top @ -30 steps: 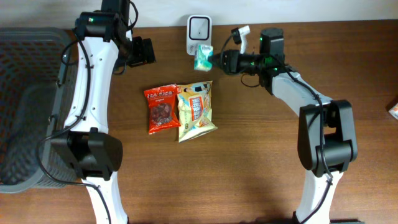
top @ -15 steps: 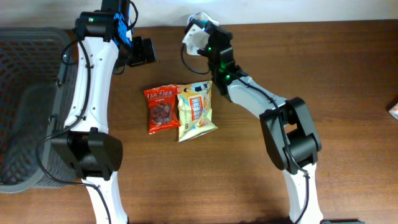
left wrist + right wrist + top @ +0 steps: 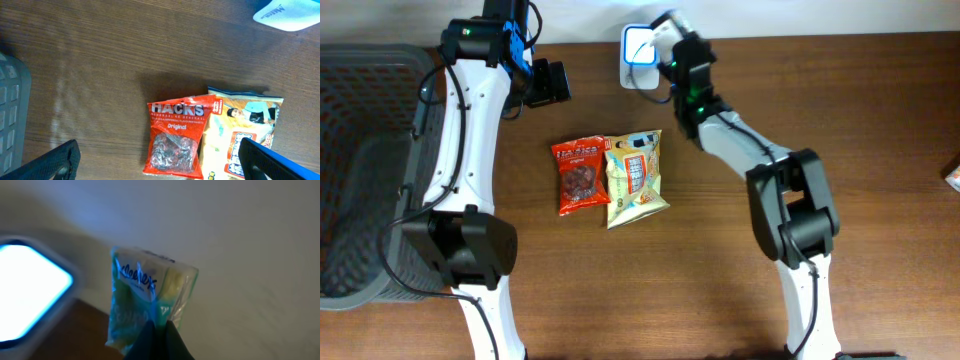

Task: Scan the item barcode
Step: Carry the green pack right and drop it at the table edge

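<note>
Right gripper (image 3: 156,335) has swung from above the scanner (image 3: 638,45) to beside it, jaws clamped on the tissue pack (image 3: 150,300), which sits just beside its glow. Scan likely underway. Left gripper (image 3: 548,83) idle, jaws wide, empty.

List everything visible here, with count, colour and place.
scanner: 1, white, table's far edge
tissue pack: 1, green and yellow, in the right gripper beside the scanner
Hacks bag: 1, red, mid-table
snack bag: 1, yellow, against the Hacks bag
basket: 1, dark grey, left edge
small item: 1, colour unclear, right edge, cut off
table: 1, brown wood
left gripper: 1, black, open, over the table
right gripper: 1, black, shut on the tissue pack
</note>
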Motion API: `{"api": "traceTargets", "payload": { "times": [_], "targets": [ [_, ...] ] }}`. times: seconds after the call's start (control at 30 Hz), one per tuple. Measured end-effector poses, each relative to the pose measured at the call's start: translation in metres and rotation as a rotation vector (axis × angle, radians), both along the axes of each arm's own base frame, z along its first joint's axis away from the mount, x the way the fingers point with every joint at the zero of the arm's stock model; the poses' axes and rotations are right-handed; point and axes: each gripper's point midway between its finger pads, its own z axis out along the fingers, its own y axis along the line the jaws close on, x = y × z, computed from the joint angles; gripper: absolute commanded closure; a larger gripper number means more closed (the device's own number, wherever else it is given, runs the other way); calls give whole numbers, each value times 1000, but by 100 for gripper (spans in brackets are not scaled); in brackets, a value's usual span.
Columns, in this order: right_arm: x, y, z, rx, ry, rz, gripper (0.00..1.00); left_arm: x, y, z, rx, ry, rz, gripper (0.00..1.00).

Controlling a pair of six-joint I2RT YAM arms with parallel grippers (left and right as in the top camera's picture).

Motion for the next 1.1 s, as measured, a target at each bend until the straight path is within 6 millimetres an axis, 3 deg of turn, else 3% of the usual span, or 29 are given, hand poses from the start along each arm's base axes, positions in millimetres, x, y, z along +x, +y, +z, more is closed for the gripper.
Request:
{"api": "traceTargets", "payload": {
  "times": [0.03, 0.07, 0.13, 0.17, 0.2, 0.3, 0.37, 0.43, 0.5, 0.53, 0.7, 0.77, 0.8, 0.87, 0.93, 0.97, 1.0, 1.03, 1.1],
  "targets": [
    [0, -22, -6, 50, 58, -55, 96, 0, 0, 0, 0, 0, 0, 1],
    [-2, -57, -10, 123, 116, -133, 96, 0, 0, 0, 0, 2, -1, 1],
    [-16, -164, -9, 307, 197, -372, 96, 0, 0, 0, 0, 2, 0, 1],
    [-25, -205, -8, 427, 196, -484, 96, -1, 0, 0, 0, 3, -1, 1],
    [-63, -318, -2, 513, 195, -722, 96, 0, 0, 0, 0, 1, 0, 1],
    [-162, -451, -48, 748, 350, -1032, 96, 0, -1, 0, 0, 2, -2, 1],
    [-197, -495, -56, 864, 349, -1094, 96, 0, -1, 0, 0, 0, -2, 1],
    [-218, -517, -65, 971, 359, -1099, 91, 0, -1, 0, 0, 0, -2, 1],
    [-218, -517, -71, 1021, 375, -1065, 60, 0, -1, 0, 0, 0, -1, 1],
    [-218, -513, -77, 1033, 394, -1057, 1, 0, -1, 0, 0, 0, -2, 1],
    [-226, -505, -103, 1044, 481, -1089, 1, 0, -1, 0, 0, 0, -2, 1],
    [-203, -480, -99, 1127, 520, -892, 1, 0, -1, 0, 0, 1, -2, 1],
    [-185, -457, -93, 1180, 540, -742, 1, 0, -1, 0, 0, 0, -2, 1],
    [-169, -426, -87, 1232, 579, -610, 1, 0, -1, 0, 0, 0, -2, 1],
    [-154, -369, -80, 1343, 670, -452, 1, 0, -1, 0, 0, 0, -2, 1],
    [-153, -323, -70, 1455, 770, -301, 1, 0, -1, 0, 0, 0, -2, 1],
    [-155, -296, -64, 1502, 836, -225, 1, 0, -1, 0, 0, 0, -2, 1],
    [-159, -249, -56, 1537, 945, -104, 1, 0, -1, 0, 0, 0, -2, 1],
    [-175, -183, -57, 1460, 1120, 14, 1, -1, -1, 0, 0, 3, -2, 1]
  ]
}}
